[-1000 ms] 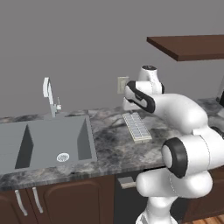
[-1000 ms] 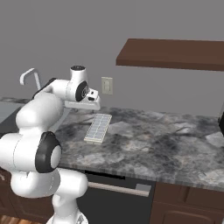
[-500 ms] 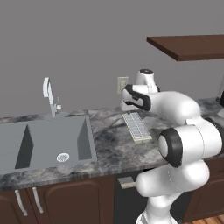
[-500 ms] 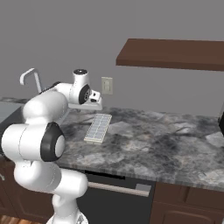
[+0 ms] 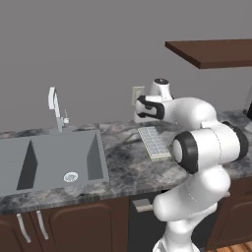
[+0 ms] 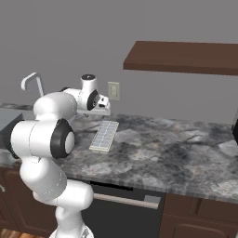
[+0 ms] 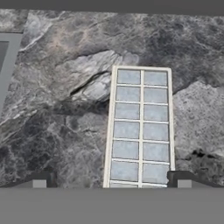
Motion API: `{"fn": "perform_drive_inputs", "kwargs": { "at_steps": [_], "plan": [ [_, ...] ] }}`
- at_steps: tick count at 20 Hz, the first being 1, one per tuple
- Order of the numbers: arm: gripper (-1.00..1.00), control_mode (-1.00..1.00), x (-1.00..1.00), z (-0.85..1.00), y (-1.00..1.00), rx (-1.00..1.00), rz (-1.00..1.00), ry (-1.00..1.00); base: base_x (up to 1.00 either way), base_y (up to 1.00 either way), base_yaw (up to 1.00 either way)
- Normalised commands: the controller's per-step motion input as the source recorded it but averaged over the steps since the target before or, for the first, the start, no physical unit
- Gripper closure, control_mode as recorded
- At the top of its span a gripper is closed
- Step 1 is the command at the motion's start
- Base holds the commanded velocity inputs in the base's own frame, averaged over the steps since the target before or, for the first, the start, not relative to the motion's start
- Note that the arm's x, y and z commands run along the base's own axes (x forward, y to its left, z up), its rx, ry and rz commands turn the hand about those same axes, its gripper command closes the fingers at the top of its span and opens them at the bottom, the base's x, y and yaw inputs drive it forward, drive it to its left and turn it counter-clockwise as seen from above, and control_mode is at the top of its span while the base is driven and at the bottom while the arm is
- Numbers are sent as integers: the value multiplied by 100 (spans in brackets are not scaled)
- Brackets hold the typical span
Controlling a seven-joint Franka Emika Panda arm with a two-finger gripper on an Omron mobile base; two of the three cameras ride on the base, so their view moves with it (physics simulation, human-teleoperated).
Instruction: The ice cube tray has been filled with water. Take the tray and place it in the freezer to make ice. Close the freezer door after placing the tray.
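Counts: you have one ice cube tray [image 7: 140, 127], one sink [image 5: 49, 160] with two basins, one faucet [image 5: 55, 106], one wall outlet [image 6: 113, 90], one dark wooden shelf [image 6: 186, 56], and one arm with one gripper [image 7: 111, 180].
Tray cells: you can count two columns in the hand view; six full rows show, and a seventh is cut off at the bottom edge.
Tray contents: each visible cell holds the water [image 7: 126, 130], a pale blue-grey sheen level with the white dividers.
Tray location: it lies flat on the grey marbled counter [image 6: 176, 153], right of the sink, near the back wall below the outlet, with its long side running away from the wall.
Sink contents: you see a round drain [image 5: 71, 176] in the right basin; nothing else can be made out in it.
Gripper state: jaws spread wide, holding nothing; in the hand view one fingertip [image 7: 40, 180] stands left of the tray's near end and the other just off its right edge.
Gripper position: it hangs above the tray's wall-side end, apart from it.
Hidden or cut off: from the left base view the arm's elbow stops just short of the tray's near corner; the gripper fingers are behind the wrist in both base views.
Hard to make out: a dark object at the right edge of the right base view is too cropped to name.
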Motion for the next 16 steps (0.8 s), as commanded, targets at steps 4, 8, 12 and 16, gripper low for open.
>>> {"fn": "perform_drive_inputs", "kwargs": {
  "at_steps": [4,8,12,16],
  "plan": [
    [-100,-100,34,-11,0,0,0,0,0,0,0],
    [-100,-100,33,-10,0,0,0,0,0,0,0],
    [-100,-100,42,-26,-6,0,0,0,0,0,0],
    [-100,-100,40,-34,-6,0,0,0,0,0,0]
  ]
}}
